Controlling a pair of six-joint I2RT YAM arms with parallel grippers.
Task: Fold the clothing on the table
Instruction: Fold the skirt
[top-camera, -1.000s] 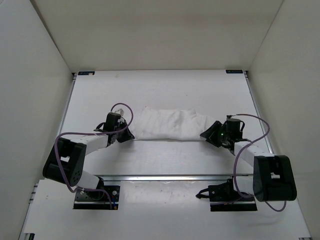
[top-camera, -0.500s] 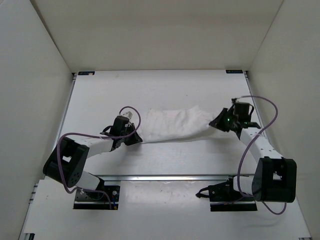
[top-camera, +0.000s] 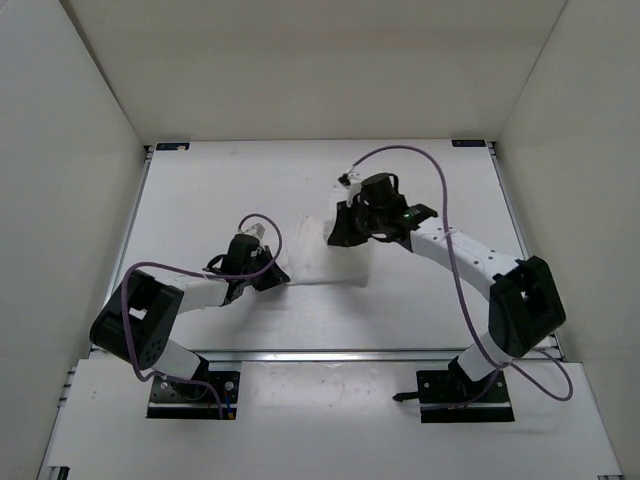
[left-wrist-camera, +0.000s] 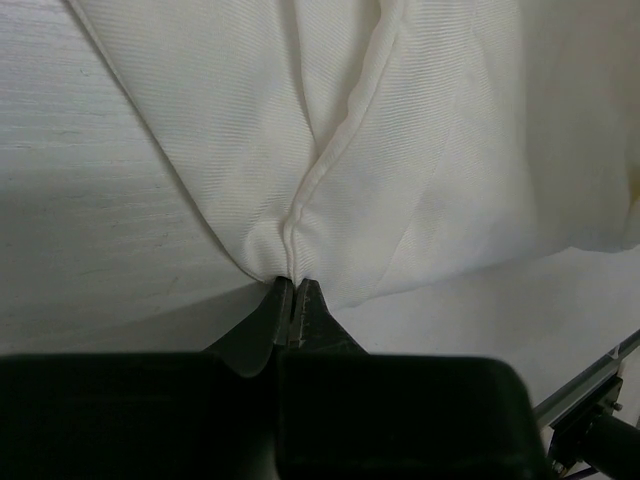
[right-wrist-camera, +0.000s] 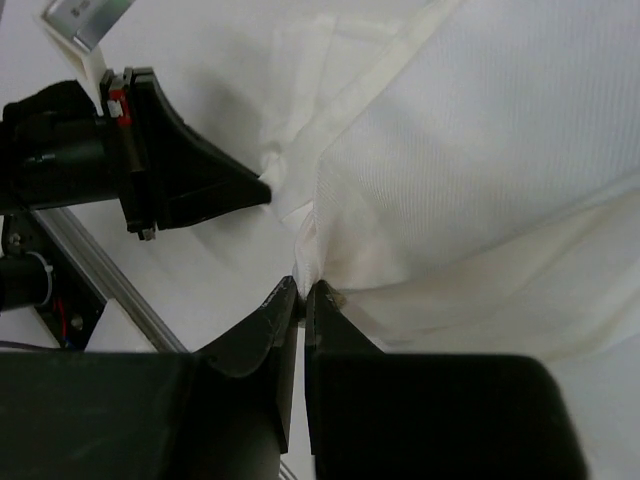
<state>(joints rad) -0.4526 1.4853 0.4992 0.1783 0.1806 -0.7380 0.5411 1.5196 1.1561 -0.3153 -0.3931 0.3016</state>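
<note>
Table (top-camera: 200, 190), white and flat, fills the middle of the overhead view, with a thin metal rail (top-camera: 330, 354) along its near edge and plain white walls (top-camera: 70, 120) on three sides.

Two arms reach in from the near edge. The right arm (top-camera: 470, 260) stretches across toward the centre, a purple cable (top-camera: 410, 152) looping above it. The left arm (top-camera: 190, 292) lies low and bent, with its own purple cable (top-camera: 262, 222).

The clothing (top-camera: 335, 268), thin white fabric, sits bunched at the middle of the table between the two grippers. One part is lifted and doubled over toward the left. The wrist views show its fine weave, soft creases and a hemmed edge.

The right gripper (top-camera: 338, 238) has its fingers together, pinching an edge of the fabric; the right wrist view shows the cloth gathered into the closed tips (right-wrist-camera: 303, 290). The left gripper (top-camera: 278, 278) sits just beside it, low on the table, fingers pressed together on a puckered fold of the clothing (left-wrist-camera: 293, 295).
</note>
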